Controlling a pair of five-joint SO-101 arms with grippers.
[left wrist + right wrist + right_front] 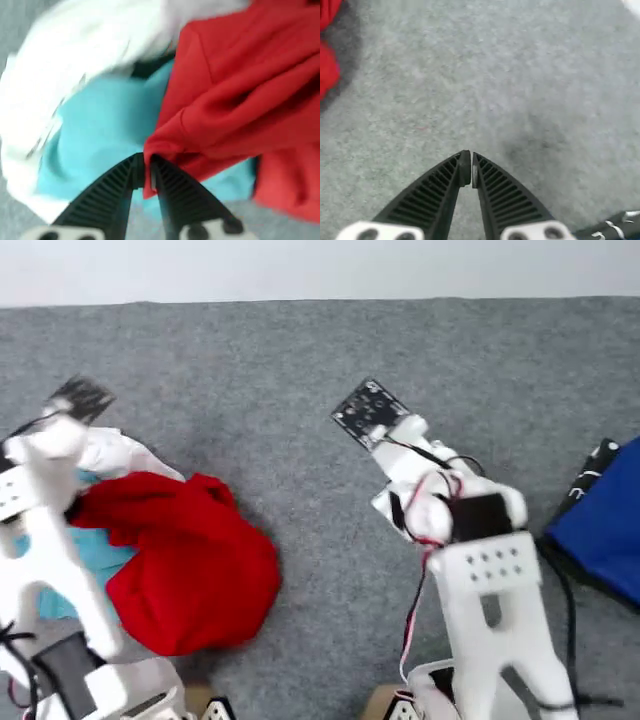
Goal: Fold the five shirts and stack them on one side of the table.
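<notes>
My left gripper (147,167) pinches the red shirt (240,100), heaped by the left edge of the tabletop (300,370). I should pull it out slowly. My right gripper (470,170) has its fingers together, empty.

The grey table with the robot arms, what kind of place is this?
Probably a robot lab bench: the left arm and right arm stand at a grey felt table, with a red shirt, turquoise shirt and white shirt heaped.
</notes>
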